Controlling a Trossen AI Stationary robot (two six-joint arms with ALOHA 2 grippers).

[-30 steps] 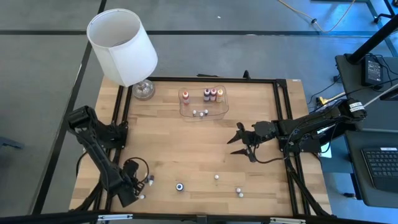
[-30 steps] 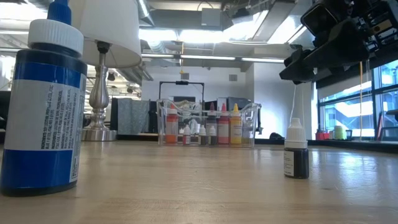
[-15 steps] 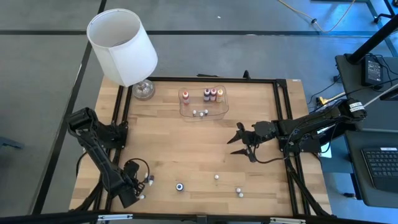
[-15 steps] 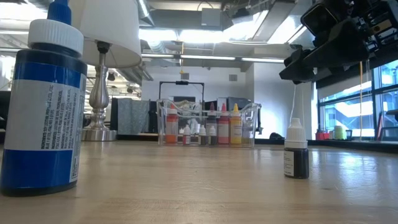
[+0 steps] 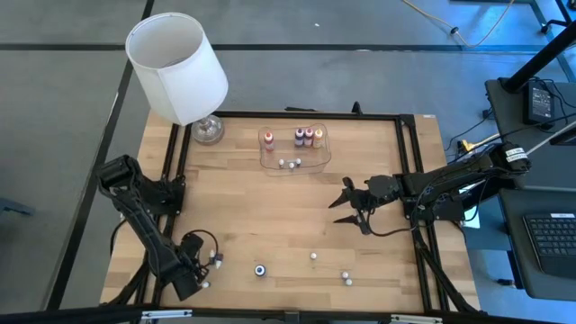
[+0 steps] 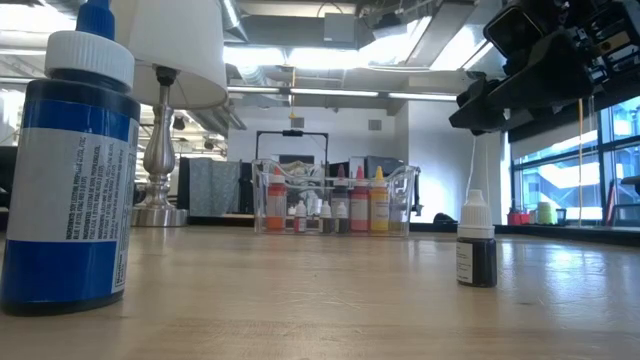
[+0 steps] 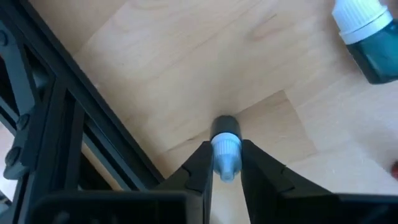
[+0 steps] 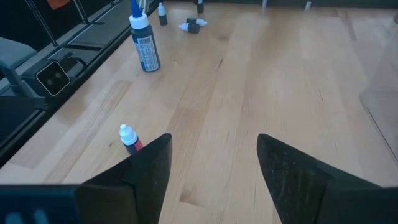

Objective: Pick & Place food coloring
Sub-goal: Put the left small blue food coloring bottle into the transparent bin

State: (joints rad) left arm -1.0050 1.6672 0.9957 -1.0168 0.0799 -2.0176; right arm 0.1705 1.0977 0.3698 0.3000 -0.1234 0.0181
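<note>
You will find no text, brand, number or sign that can be read here.

- Blue bottle (image 6: 68, 170), low view: white label panel with lines of small print running sideways; too fine to make out.
- Small dark bottle (image 6: 476, 252), low view, below the right hand (image 6: 478, 108): pale label, print not legible.
- Blue bottle, right wrist view (image 8: 143, 45), well ahead of that hand: white label with dark marks, unreadable.
</note>
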